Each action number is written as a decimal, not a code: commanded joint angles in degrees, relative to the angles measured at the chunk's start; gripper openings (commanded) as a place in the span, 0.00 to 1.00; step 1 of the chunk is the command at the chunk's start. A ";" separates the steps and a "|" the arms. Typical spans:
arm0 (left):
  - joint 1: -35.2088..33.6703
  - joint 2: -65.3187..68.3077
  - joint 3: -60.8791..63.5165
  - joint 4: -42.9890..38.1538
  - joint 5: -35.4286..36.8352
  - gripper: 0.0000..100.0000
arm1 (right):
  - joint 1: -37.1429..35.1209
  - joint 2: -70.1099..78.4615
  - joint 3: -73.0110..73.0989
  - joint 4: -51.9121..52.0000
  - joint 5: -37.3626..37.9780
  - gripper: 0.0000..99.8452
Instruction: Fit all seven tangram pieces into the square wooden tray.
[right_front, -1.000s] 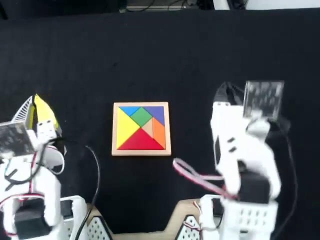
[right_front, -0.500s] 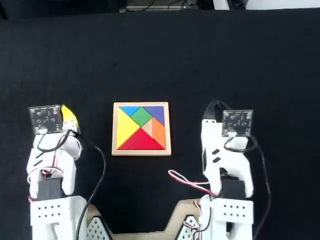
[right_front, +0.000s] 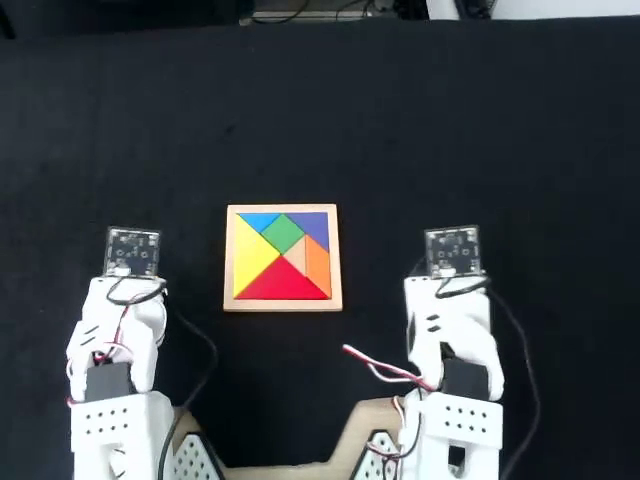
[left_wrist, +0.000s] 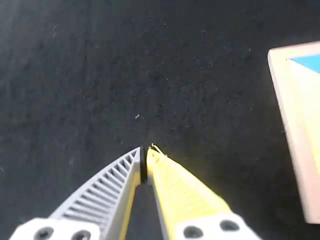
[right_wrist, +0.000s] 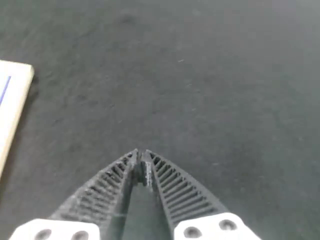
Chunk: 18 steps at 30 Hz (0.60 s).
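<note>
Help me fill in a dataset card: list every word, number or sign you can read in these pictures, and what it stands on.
No readable text anywhere.
The wooden tray and the tangram pieces: plain, no print.
On the left arm's circuit board and the right arm's circuit board: any marking is too small to read.

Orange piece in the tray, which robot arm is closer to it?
Right. The orange piece lies in the tray on the side nearest the right arm; the left arm is beyond the opposite side.
</note>
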 joint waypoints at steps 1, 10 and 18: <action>-0.66 -5.98 -3.47 9.05 5.45 0.03 | -3.69 -0.75 0.04 2.64 -0.09 0.01; -1.27 -18.02 -3.30 30.51 6.59 0.03 | -5.89 -0.75 -1.80 10.11 -21.45 0.01; -1.19 -17.76 -8.40 37.19 19.69 0.03 | -5.98 -0.75 -2.15 14.59 -27.25 0.01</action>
